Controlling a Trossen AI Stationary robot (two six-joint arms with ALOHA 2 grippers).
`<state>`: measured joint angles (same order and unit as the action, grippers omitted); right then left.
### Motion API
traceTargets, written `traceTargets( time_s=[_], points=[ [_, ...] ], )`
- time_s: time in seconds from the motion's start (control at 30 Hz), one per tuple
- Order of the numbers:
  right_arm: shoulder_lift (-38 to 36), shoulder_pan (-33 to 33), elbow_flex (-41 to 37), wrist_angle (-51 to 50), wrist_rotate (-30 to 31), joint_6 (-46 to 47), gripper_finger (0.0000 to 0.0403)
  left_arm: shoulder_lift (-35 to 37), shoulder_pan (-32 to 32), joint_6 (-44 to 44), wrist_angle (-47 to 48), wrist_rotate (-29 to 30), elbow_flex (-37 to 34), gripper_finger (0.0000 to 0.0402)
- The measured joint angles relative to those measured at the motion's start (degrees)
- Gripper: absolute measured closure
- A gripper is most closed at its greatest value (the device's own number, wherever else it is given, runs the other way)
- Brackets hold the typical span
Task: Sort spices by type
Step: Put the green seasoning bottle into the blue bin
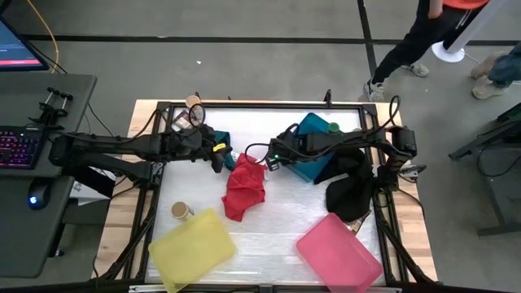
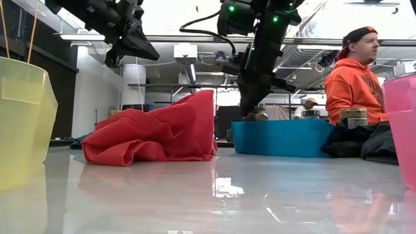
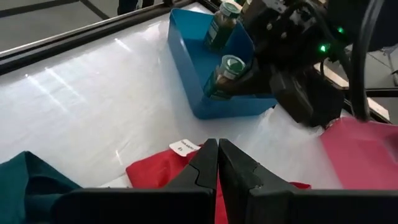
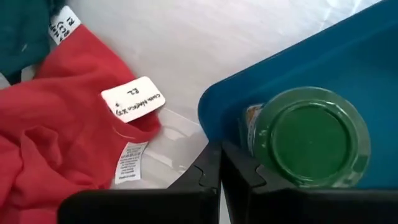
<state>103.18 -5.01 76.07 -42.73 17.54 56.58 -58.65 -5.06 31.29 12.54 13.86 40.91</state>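
Two green-lidded jars (image 3: 225, 70) in the blue tray (image 3: 186, 68): rigid, smooth, light; grip mid-body. Both end effectors closed empty, right one (image 4: 219, 165) at the tray's nine-o'clock rim.

A grey floor (image 1: 244, 49) is surrounding the wooden desk (image 1: 122, 213). A side table (image 1: 32, 175) is carrying a lit keyboard (image 1: 18, 148), a mouse (image 1: 33, 200) and a monitor (image 1: 18, 47). A person in an orange hoodie (image 2: 351, 81) is standing behind; ceiling lights (image 2: 370, 4) are glowing overhead.
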Motion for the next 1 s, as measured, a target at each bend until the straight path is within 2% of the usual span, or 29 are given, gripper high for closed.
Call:
traceTargets(
  time_s=[0.13,0.33,0.57,0.7,1.0],
  points=[
    [-0.8,0.89,-0.03,2.36,0.06,-0.14,0.0403,0.0,0.0,-0.29,0.06,-0.18,0.0,0.0401],
    [-6.35,2.93,0.0,4.49,0.44,-5.29,0.0403,0.0,0.11,0.09,0.08,-0.42,0.0,0.0401],
    [-10.84,1.04,0.02,3.39,0.16,-8.64,0.039,0.0,0.11,0.04,0.06,-0.4,0.0,0.0401],
    [-10.61,-1.03,0.02,2.15,-1.01,-7.1,0.033,0.0,0.11,0.04,0.07,-0.41,0.0,0.0401],
    [-9.99,-3.04,0.0,0.41,-1.44,-13.77,0.0132,0.0,0.11,0.14,0.08,-0.42,0.0,0.0401]
  ],
)
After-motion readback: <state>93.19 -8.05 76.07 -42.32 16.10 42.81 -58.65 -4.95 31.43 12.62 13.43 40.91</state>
